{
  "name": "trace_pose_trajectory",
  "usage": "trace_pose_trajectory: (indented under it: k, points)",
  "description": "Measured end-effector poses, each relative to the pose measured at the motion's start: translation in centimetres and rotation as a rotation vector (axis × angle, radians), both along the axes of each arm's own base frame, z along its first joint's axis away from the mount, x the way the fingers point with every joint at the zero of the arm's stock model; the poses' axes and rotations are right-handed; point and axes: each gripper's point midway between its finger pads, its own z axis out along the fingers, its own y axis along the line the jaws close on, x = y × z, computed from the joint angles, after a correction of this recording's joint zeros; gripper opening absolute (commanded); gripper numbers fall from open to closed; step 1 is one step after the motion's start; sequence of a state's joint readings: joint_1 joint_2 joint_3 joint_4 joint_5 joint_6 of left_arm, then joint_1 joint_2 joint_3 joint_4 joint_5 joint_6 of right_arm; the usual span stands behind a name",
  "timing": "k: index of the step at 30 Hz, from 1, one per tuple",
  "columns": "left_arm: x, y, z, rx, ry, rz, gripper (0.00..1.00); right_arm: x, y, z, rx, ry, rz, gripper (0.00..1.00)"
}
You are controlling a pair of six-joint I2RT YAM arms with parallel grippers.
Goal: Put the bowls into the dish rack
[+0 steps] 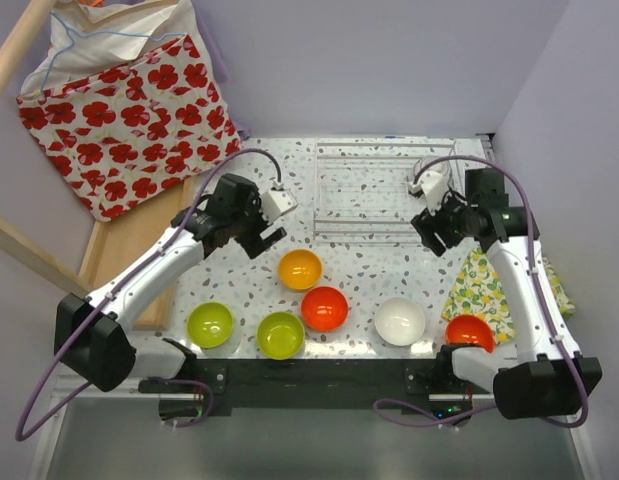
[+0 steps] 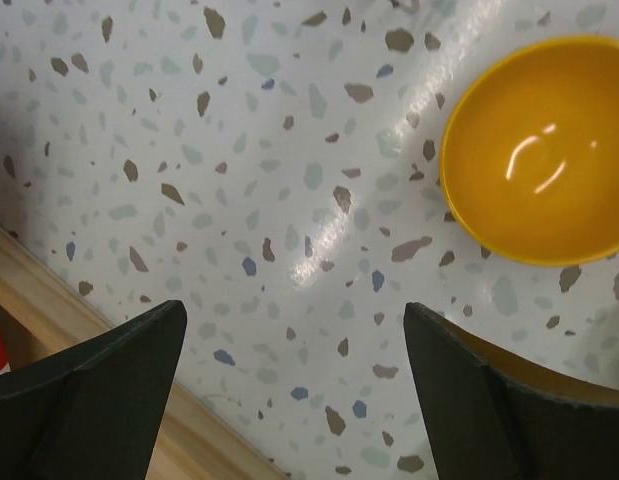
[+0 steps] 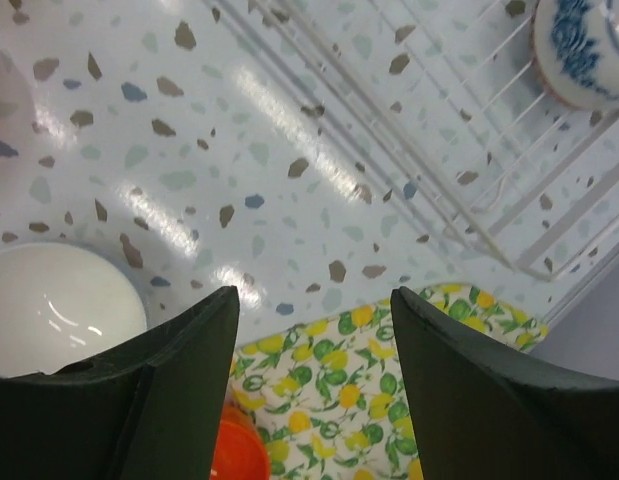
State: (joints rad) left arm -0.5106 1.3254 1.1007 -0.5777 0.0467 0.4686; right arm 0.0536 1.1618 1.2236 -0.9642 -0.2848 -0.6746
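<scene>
Above the counter (image 1: 369, 265), your left jaws and right jaws stand spread, empty; the orange-yellow bowl (image 2: 539, 150) sits near the left.

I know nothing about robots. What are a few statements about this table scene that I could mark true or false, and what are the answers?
1. The left claw and the right claw are both open and empty. True.
2. The white bowl is already in the dish rack. False: it stands on the table, in front of the rack.
3. A blue-patterned bowl sits in the dish rack. True.
4. The lemon-print cloth lies on the left side of the table. False: it lies on the right side, next to the right arm.
</scene>
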Motion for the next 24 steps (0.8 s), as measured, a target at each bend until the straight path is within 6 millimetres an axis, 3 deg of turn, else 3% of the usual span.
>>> trace_pose_trajectory:
  k: [5,13,18,24]
  points:
    - [-2.1,2.0,-1.7,0.108,0.081,-0.02,0.95,-3.7,-1.8,-1.5,-0.081,0.085,-0.042,0.64]
    - [-2.9,3.9,-0.7,0.084,0.079,0.005,0.93,-8.2,-4.6,-3.3,-0.216,0.248,-0.114,0.64]
    - [-3.5,3.3,-1.6,0.051,0.103,-0.02,0.94,-11.3,-6.4,-3.9,-0.334,0.276,-0.067,0.59]
    - [-3.5,2.2,-1.4,-0.008,0.106,-0.037,0.93,-11.6,-7.5,-3.6,-0.444,0.254,0.069,0.61]
